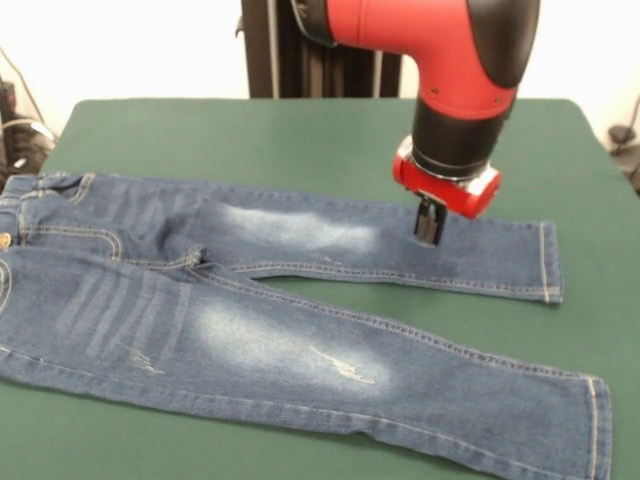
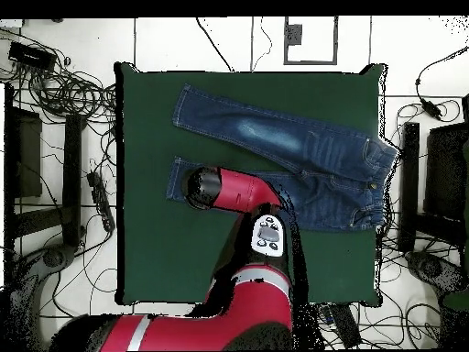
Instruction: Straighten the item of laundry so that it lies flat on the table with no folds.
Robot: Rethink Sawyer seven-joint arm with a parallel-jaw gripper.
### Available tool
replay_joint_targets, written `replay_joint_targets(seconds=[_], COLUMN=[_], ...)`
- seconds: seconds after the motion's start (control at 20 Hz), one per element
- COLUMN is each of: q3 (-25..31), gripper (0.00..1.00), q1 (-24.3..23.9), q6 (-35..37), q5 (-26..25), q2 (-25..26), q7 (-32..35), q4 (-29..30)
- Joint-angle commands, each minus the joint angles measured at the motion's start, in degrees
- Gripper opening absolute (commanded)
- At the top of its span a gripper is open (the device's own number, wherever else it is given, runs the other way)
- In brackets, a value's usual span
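The blue denim jeans [image 1: 250, 330] lie spread on the green table [image 1: 300, 140], waistband at the left edge, both legs running right. The far leg ends near the right side and the near leg reaches the front right corner. Both legs look mostly flat, with small creases at the crotch. My gripper [image 1: 428, 232] points straight down and its tips rest on or just above the far leg, near the lower part of that leg. It looks shut, and the cloth is not lifted. In the overhead view the jeans [image 2: 302, 147] show, and the arm's wrist [image 2: 206, 187] hides the gripper.
The robot's pedestal [image 1: 300, 50] stands behind the table's far edge. In the overhead view, cables [image 2: 69, 92] and dark stands [image 2: 430, 165] surround the table [image 2: 147, 247]. The waistband lies at the table's right edge there. Bare green cloth shows at the left and bottom.
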Motion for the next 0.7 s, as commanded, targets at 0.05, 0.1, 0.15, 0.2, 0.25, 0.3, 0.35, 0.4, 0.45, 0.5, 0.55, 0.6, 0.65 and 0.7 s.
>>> replay_joint_targets(seconds=[0.05,0.1,0.15,0.2,0.25,0.3,0.35,0.4,0.45,0.5,0.55,0.6,0.65,0.7], q3=[2.2,2.1,2.1,1.9,2.0,2.3,3.1,4.8,7.0,8.6,10.1,11.0,12.9,13.8], gripper=[0.0,0.0,0.0,0.0,0.0,0.0,0.0,0.0,0.0,0.0,0.0,0.0,0.0,0.0], q1=[1.8,2.1,2.4,2.8,2.9,2.8,2.2,1.0,-0.7,-1.9,-3.1,-3.6,-4.9,-5.5], q6=[2.5,2.3,1.9,1.3,0.5,-0.2,-0.6,-0.5,-0.1,-0.2,-0.2,-0.7,-0.2,0.0], q5=[4.8,5.1,5.4,5.8,6.1,6.5,6.8,7.1,7.5,7.8,8.2,8.4,9.1,9.4], q2=[5.2,5.4,5.7,6.1,6.5,6.9,7.3,7.4,7.4,7.6,7.8,7.9,8.0,8.0], q7=[14.5,14.7,15.0,15.3,15.3,15.1,14.3,12.8,10.8,9.4,8.1,7.5,6.4,5.9], q4=[0.1,-0.2,-0.4,-0.7,-1.0,-1.1,-1.3,-1.0,-0.5,-0.1,0.4,0.8,1.6,2.1])
